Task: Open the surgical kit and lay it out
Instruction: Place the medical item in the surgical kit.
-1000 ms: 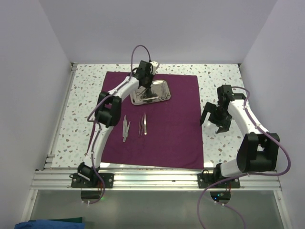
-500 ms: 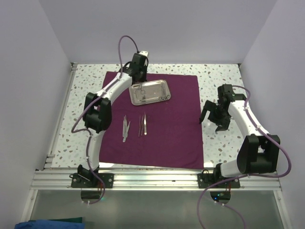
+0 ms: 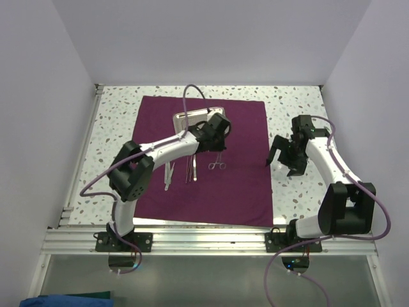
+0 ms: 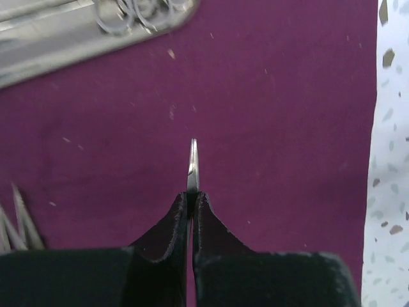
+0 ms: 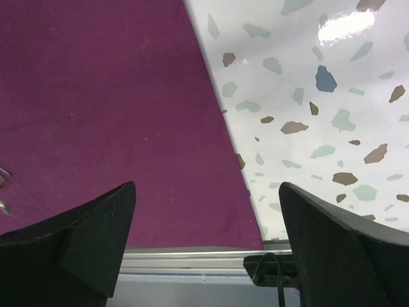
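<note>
While the left fingers point(image 4: 167, 238) are clamped on a thin silver instrument point(image 4: 193, 163) over the dark magenta cloth wrap point(image 4: 281, 128), it is best lowered flat before release; right fingers point(image 5: 83, 238) are held apart.

In the top view the left arm point(image 3: 167, 146) covers most of the tray point(image 3: 195, 115); only its far left part shows. In the left wrist view the tray and the rings point(image 4: 137, 11) in it run off the top edge. The instrument point(image 4: 193, 165) pinched in the left gripper point(image 4: 193, 196) shows a thin tip there and two ring handles in the top view, its kind unclear. The left edge cuts the tweezers point(image 4: 18, 222).
</note>
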